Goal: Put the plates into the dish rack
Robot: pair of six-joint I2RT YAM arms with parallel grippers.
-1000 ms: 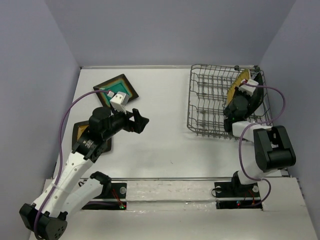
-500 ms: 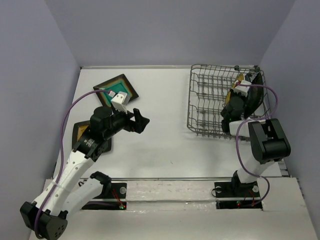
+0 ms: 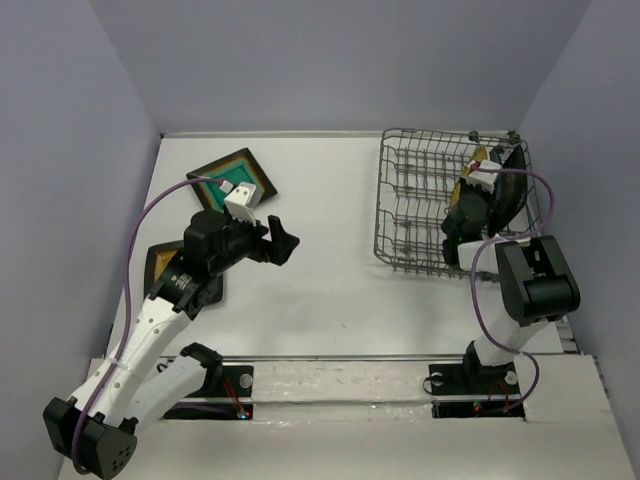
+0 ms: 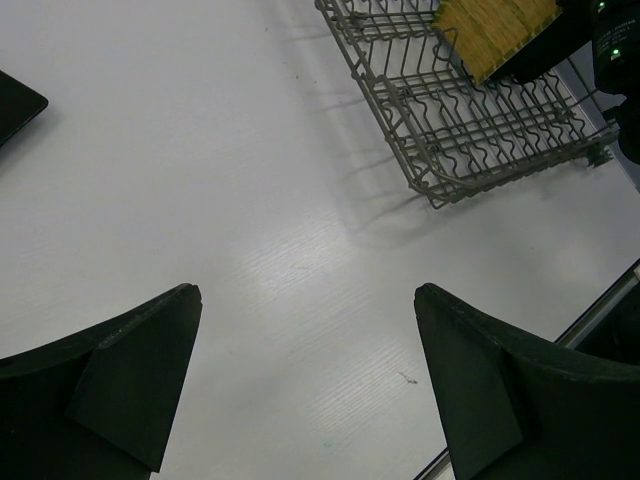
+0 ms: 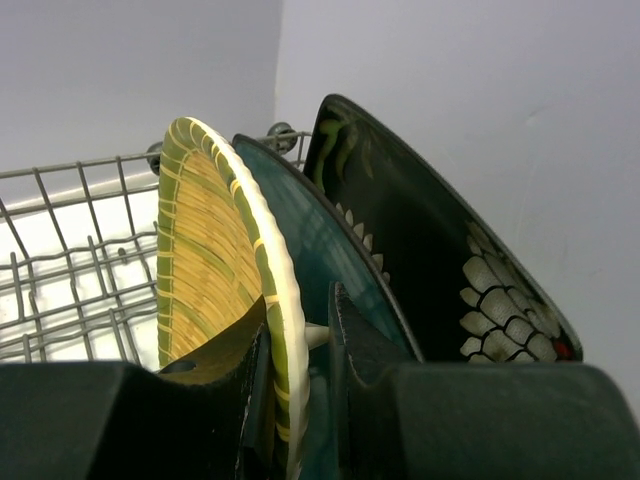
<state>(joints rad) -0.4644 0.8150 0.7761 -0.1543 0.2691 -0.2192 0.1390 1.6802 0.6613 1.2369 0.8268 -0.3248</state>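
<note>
In the top view, your right pincer [image 3: 476, 180] reaches into the far right corner of the dish rack [image 3: 420, 200], where plates stand on edge; the black floral plate [image 3: 508, 190] leans outermost there. 2 plates lie flat on the counter [image 3: 330, 290] at the left: the teal-centre plate [image 3: 228, 170] at the back and the mustard-centre plate [image 3: 157, 262] partly under your left arm. Your left pincer [image 3: 287, 243] hangs over bare counter between them and the rack. The left wrist view adds that its fingers are spread wide with nothing between them, and it shows the rack side-on with the yellow ribbed plate [image 4: 495, 30] rising above the wires. The right wrist view gives what neither of those can: the right pincer is narrow, pinching the yellow ribbed plate's rim, a finger on each face, with the plain teal plate [image 5: 315, 240] just behind it and the black floral plate behind that, 3 in a row. From above you cannot make out that grip, and only a sliver of the plain teal plate shows. Judge these plates stiff, fairly heavy and glossy, so likely slippery and apt to chip against wire or each other; release gently. For the 2 flat ones, take the raised rim at a side's middle, since the centre offers no hold.
</note>
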